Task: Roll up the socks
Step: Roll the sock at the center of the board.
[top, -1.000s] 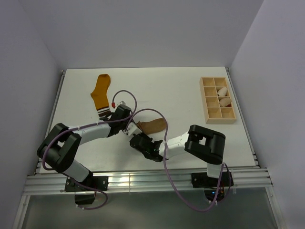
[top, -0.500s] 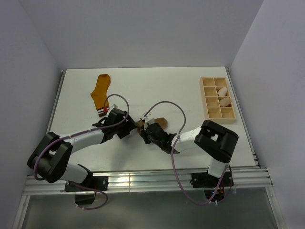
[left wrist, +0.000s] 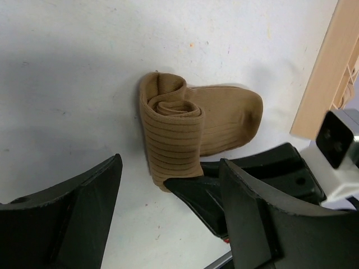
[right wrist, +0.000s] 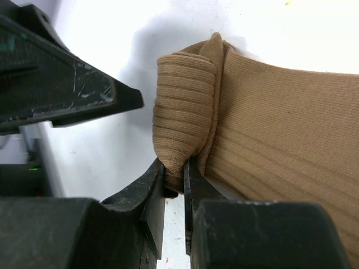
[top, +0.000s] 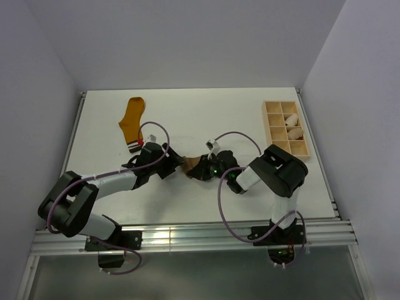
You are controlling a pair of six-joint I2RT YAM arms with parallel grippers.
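1. The left arm reaches low and rightward across the bench. Its left claw gapes wide and empty beside the tan sock.
2. The right arm bends leftward, and the right claw pinches that half-rolled sock mid-bench.
3. The mustard sock lies flat, far-left.

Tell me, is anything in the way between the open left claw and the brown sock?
Yes. The right gripper pinches the near end of the sock's rolled part, so it sits partly between the open left gripper and the sock. Nothing else visible stands in the way.
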